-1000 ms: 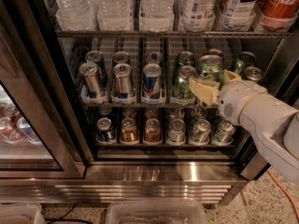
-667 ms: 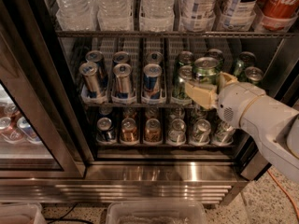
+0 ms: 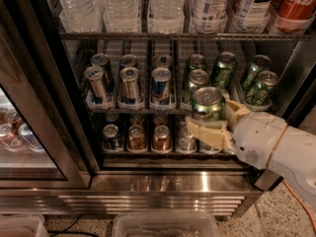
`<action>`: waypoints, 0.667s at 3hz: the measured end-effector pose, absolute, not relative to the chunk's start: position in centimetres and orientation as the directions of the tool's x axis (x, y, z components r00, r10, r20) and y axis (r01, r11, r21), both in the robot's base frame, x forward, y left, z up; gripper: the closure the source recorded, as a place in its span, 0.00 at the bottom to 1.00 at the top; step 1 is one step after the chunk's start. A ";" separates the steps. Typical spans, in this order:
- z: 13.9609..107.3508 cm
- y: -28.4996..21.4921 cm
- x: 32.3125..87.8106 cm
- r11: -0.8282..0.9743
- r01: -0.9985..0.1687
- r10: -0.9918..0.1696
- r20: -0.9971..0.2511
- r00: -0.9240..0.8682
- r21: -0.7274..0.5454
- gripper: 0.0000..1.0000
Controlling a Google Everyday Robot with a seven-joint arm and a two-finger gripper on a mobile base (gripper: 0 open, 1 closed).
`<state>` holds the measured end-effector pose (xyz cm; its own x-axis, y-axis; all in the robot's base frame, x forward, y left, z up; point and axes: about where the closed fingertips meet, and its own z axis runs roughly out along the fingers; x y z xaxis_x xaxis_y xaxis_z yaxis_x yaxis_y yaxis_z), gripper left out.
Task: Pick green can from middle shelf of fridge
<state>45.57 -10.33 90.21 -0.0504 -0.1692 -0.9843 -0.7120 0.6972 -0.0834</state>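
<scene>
My gripper (image 3: 212,120) reaches in from the lower right on a white arm. Its cream fingers (image 3: 205,134) are shut on a green can (image 3: 208,102), held upright in front of the middle shelf (image 3: 138,111) and clear of its front edge. Several more green cans (image 3: 223,70) stand in the right-hand lanes of that shelf, behind the held one. The fridge (image 3: 54,107) has a dark frame and a shiny steel base (image 3: 168,184).
Blue-and-silver slim cans (image 3: 130,84) fill the left lanes of the middle shelf. Small bronze and silver cans (image 3: 136,137) stand on the shelf below. Bottles (image 3: 165,4) line the shelf above. A glass door (image 3: 19,137) is at the left, and plastic bins (image 3: 165,226) sit on the floor.
The gripper has drawn back out of the shelf, to the left and down, with the green can held in it. The can now stands in front of the shelf edge.
</scene>
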 end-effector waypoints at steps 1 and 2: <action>89.7 -7.7 40.9 0.578 -0.813 -0.176 -0.984 -0.035 -0.074 1.00; 90.2 -6.6 39.6 0.523 -0.850 -0.163 -0.986 -0.024 -0.065 1.00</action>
